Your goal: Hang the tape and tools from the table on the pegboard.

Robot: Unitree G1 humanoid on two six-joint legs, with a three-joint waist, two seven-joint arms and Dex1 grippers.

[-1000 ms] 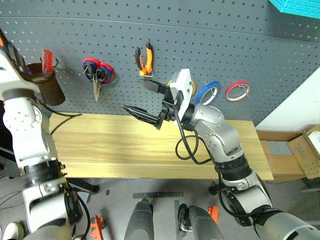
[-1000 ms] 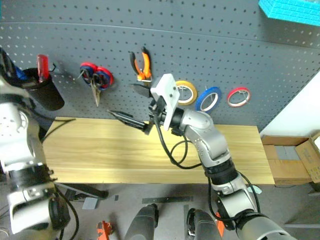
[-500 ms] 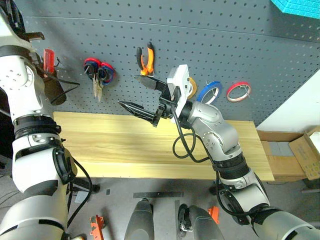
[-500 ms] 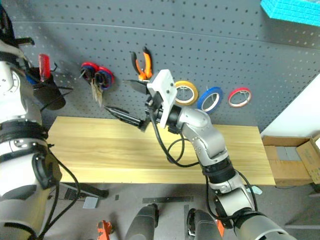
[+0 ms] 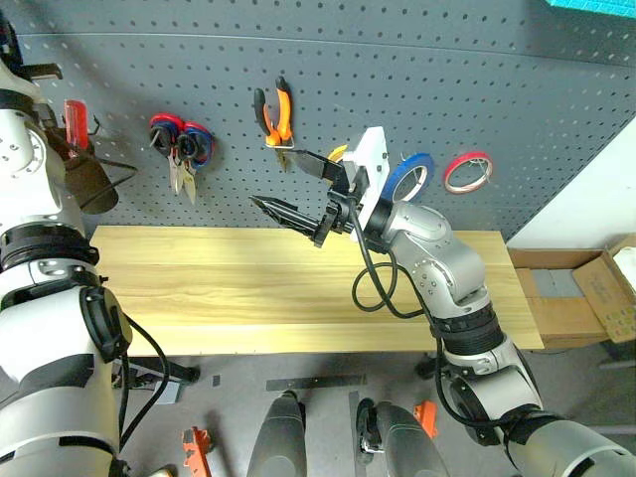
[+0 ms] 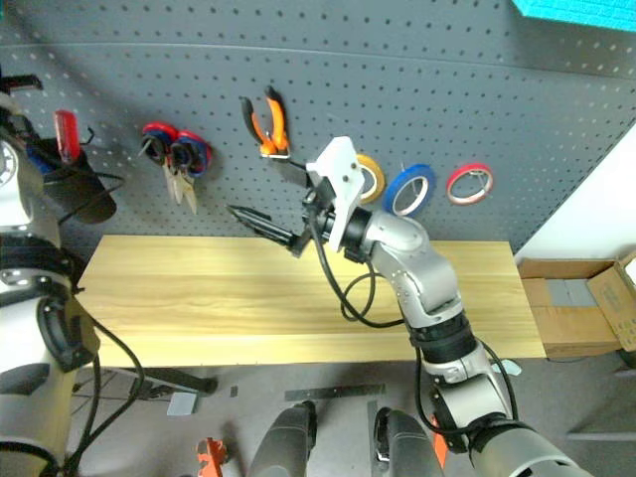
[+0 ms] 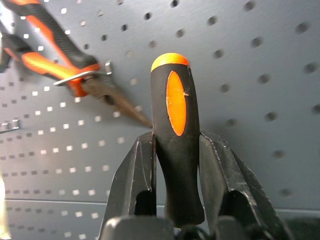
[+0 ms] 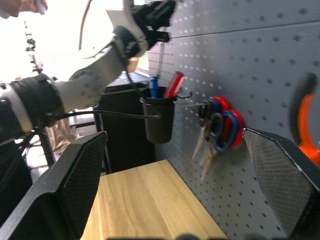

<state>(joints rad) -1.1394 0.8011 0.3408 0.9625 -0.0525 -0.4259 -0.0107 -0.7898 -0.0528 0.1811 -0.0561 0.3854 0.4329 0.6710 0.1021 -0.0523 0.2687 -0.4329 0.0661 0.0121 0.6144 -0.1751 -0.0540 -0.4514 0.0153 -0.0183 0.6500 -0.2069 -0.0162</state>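
Observation:
My left gripper (image 7: pixel 176 142) is shut on the black, orange-capped handle of the small hand tool (image 7: pixel 175 115), held upright close to the pegboard (image 5: pixel 447 79). The right wrist view has that gripper (image 8: pixel 157 17) high above a black cup (image 8: pixel 159 120). My right gripper (image 5: pixel 290 185) stands open and empty above the table (image 5: pixel 199 283), fingers pointing left. The orange-and-black pliers (image 5: pixel 275 111) hang on a hook. The blue tape (image 5: pixel 409 177) hangs just right of my right wrist. A cluster of scissors (image 5: pixel 177 151) with red, blue and dark handles hangs further left.
The cup (image 5: pixel 84 184) on the board's left holds a red-handled tool (image 5: pixel 75 114) and a blue one. A yellow roll (image 6: pixel 370 177) and a red roll (image 5: pixel 469 171) hang beside the blue tape. Cardboard boxes (image 5: pixel 596 298) sit off the table's right end.
My left arm has lifted towards the upper left of the pegboard, carrying the hand tool. The right gripper has stayed open, about where it was. The camera has shifted a little.

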